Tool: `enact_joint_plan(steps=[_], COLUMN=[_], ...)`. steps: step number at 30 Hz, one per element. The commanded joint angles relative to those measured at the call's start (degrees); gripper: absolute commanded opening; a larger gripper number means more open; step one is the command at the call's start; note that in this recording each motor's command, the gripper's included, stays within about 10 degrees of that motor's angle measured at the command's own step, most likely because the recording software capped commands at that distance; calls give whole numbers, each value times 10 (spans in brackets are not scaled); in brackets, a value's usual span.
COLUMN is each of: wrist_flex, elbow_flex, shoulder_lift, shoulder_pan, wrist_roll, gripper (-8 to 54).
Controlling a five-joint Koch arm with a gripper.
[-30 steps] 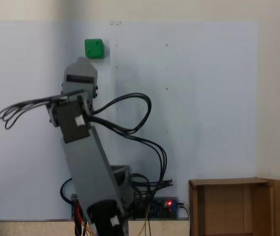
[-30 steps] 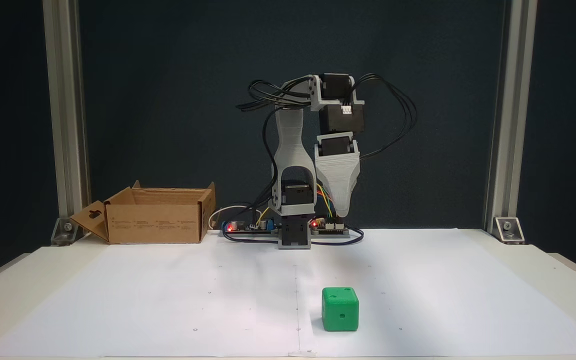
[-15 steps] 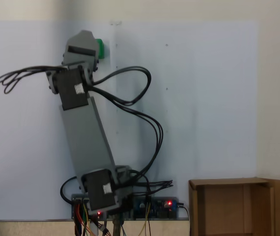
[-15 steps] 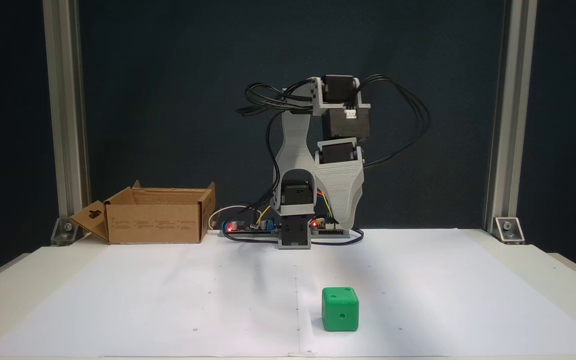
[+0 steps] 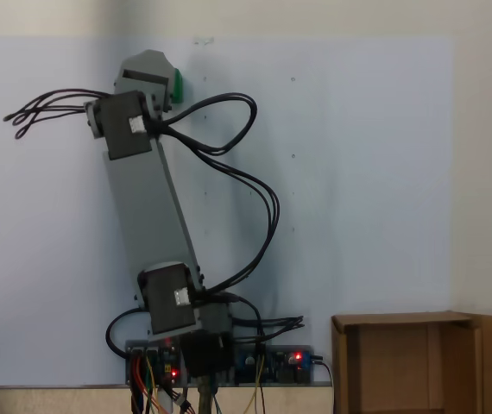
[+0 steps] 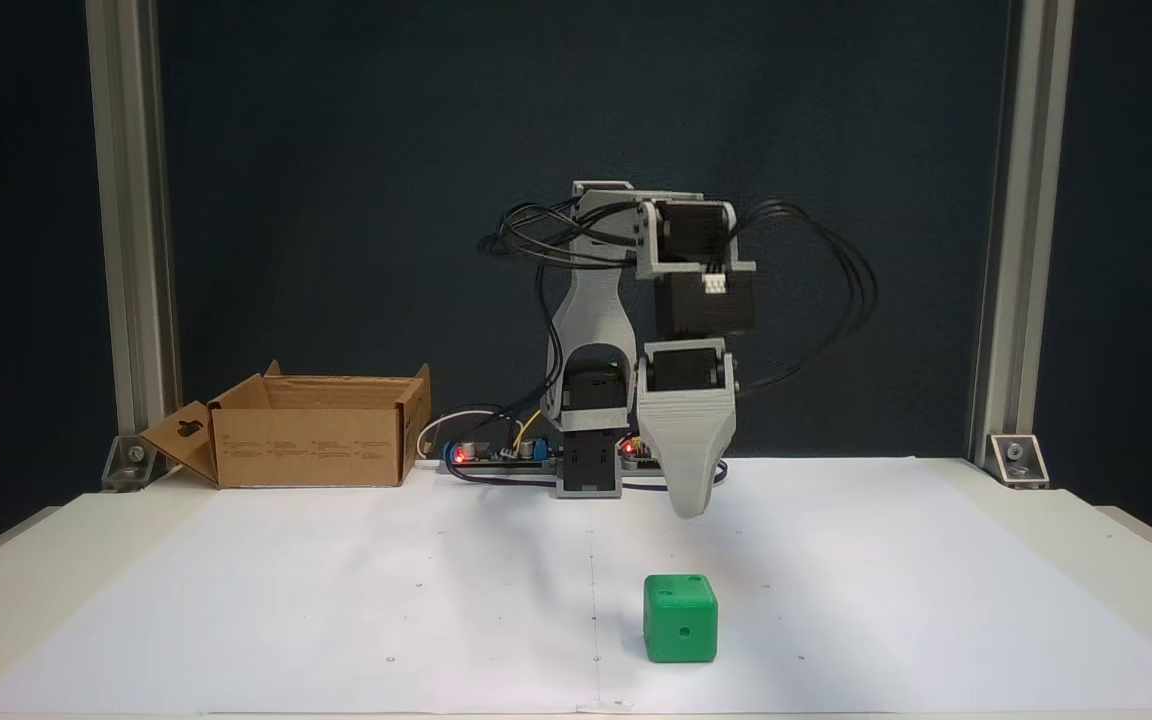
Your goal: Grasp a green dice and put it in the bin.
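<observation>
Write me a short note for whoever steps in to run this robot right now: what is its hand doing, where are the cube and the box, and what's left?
Hand: hanging above the green dice, not touching it, holding nothing; one tip shows, so open or shut is unclear.
Green dice: lies on the white paper, near the front edge.
Bin: stands at the back left in the front fixed view, open.
Done: nothing grasped yet.
Left: lower, grip the dice, carry it to the bin, release.

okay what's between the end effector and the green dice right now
Nothing. In a fixed view the end effector hangs above the green dice, apart from it, with bare white paper behind the gap.
</observation>
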Motion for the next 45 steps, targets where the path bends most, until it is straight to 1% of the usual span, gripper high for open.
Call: enact_joint_plan(steps=[1,10,13,28,45], wrist_flex=[-20,-19,-22,-54,-92], elbow_flex=[-33,-33,-34,-35,-35], shoulder_lift=[1,-7,-7,-4,-2], shoulder_pan=[3,-2,-4,24,14], wrist_roll=[21,-127,-150,-150,-149], gripper=[389,389,389,389,389])
